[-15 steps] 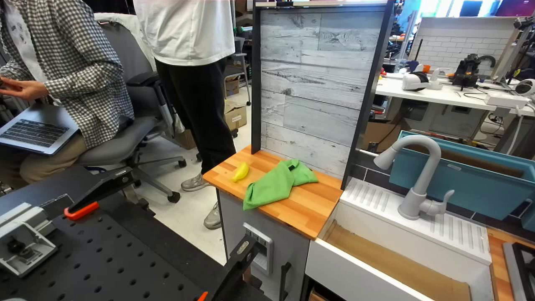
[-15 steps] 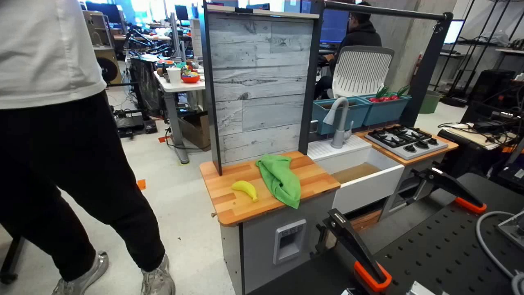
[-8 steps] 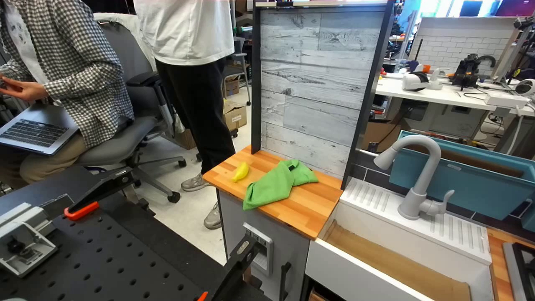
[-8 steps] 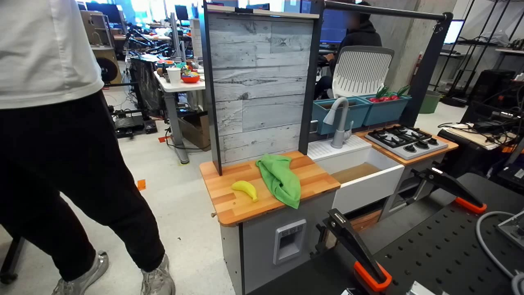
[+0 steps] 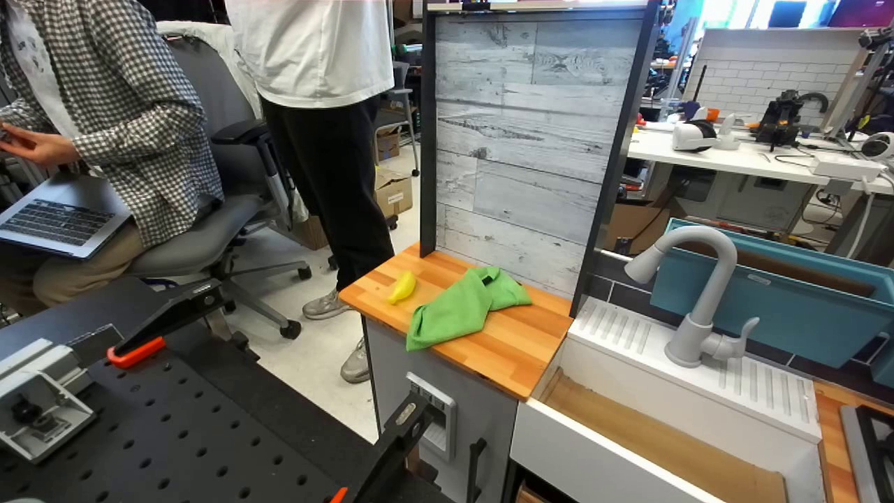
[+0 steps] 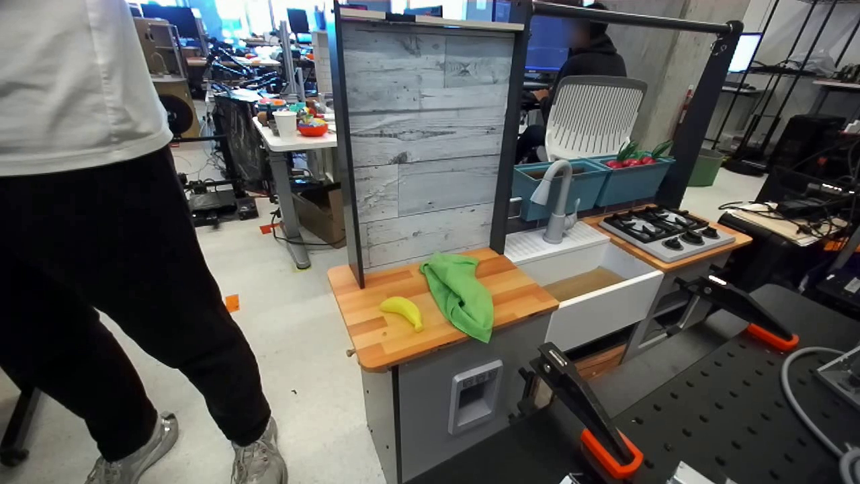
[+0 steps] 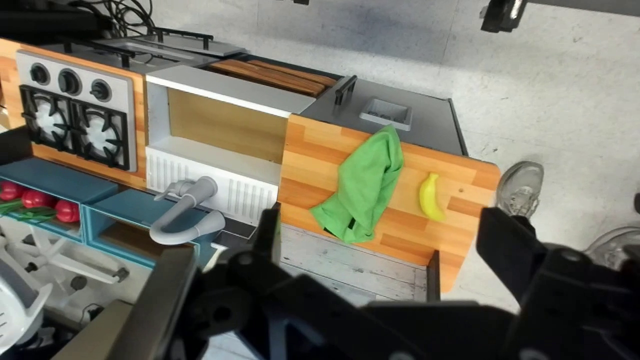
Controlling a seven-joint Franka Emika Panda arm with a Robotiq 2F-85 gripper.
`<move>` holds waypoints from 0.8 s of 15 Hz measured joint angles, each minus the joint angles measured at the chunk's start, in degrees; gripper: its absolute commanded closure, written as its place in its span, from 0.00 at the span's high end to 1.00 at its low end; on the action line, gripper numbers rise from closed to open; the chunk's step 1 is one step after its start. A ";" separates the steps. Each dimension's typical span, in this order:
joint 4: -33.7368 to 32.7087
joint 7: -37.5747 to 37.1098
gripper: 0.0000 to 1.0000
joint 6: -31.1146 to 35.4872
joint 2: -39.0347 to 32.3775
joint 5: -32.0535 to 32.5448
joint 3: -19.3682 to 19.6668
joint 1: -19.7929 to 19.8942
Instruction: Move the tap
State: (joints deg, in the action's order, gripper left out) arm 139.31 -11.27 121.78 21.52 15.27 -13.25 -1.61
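Note:
The tap is a matte grey gooseneck with a side lever. It stands on the white ribbed ledge behind the sink in both exterior views, with points on the tap [image 5: 719,279] and the tap [image 6: 557,228]. Its spout points toward the wooden panel side. In the wrist view the tap [image 7: 180,206] is seen from above, left of the jaws, with its spout bent back past the ledge. My gripper [image 7: 378,215] is open and empty in the wrist view, its fingers wide apart above the play kitchen, away from the tap. The gripper is out of view in both exterior views.
A green cloth [image 5: 450,314] and a yellow banana [image 5: 402,288] lie on the wooden counter [image 5: 517,349]. The white sink [image 5: 601,447] sits beside it. A tall grey panel [image 5: 524,140] rises behind the counter. Blue planters [image 6: 635,181] stand behind the tap and stove [image 6: 665,232].
The standing person shifts slightly. The tap, cloth and banana stay where they were.

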 measured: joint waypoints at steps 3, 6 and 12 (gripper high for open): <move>0.37 -1.05 1.00 4.30 -4.25 3.26 2.49 2.34; -0.10 -1.05 1.00 8.49 -8.93 4.59 6.35 4.81; -7.34 -0.95 1.00 14.80 -22.34 2.60 13.97 7.59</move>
State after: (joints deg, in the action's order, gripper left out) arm 131.98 -12.22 136.58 -0.83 17.87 0.72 5.98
